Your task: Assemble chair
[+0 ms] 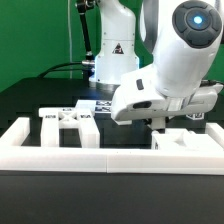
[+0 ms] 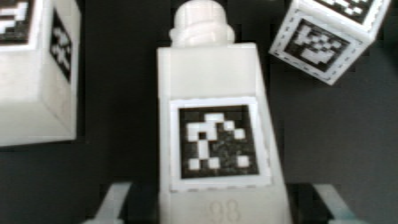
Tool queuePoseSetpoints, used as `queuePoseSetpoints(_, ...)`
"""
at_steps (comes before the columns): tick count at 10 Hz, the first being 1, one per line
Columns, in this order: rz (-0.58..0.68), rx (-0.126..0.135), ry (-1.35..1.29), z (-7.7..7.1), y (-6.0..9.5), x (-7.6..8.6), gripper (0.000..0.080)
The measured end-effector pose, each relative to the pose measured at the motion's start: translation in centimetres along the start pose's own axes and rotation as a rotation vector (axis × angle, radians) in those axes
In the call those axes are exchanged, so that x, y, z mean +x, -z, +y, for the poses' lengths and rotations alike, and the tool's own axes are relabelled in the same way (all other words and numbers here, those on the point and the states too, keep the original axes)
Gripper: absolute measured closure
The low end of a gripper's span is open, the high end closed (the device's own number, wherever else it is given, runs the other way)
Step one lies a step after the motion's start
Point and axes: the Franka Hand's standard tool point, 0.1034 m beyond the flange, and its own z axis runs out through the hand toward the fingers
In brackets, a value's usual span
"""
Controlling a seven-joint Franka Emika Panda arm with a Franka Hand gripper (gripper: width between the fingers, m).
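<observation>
Gripper [image 2: 217,205] low over the black table [image 1: 30,100], jaws closed on a long white chair leg [image 2: 214,90]. Fingers [image 2: 118,202] one on each flank of the leg, leg clamped between them. Chair leg flat on the table, square black-and-white tag [image 2: 217,145] face up, just ahead of the fingers. Rounded peg [image 2: 199,20] on the end away from the gripper.

Two more tagged white chair pieces close by in the wrist view. Big block [image 2: 36,70] along one side of the leg, smaller block [image 2: 329,45] off the peg end on the other side. Both apart from the leg, dark table between.

Exterior view: gripper [image 1: 158,124] under the bulky white arm [image 1: 170,70], toward the exterior view's right, just behind the near run of the white border rail [image 1: 60,157]. Leg's end visible there between the fingers. Another white chair part [image 1: 185,141] just beside the gripper on the exterior view's right, against the rail. Cluster of tagged white parts [image 1: 62,118] well apart on the exterior view's left, inside the rail. Green backdrop [image 1: 30,40] on the far side.
</observation>
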Motion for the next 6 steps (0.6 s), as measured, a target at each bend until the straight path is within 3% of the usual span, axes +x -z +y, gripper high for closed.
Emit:
queuePoseSetpoints(1, -0.006, 0.008, 0.015, 0.0, 0.4, -0.1, 0.0504)
queuePoseSetpoints(3, -0.022, 0.055, 0.034, -0.2, 2.5, -0.4, 0.0505)
queuePoseSetpoints(6, -0.010, 0.086, 0.013, -2.1, 7.4, -1.5, 0.0505)
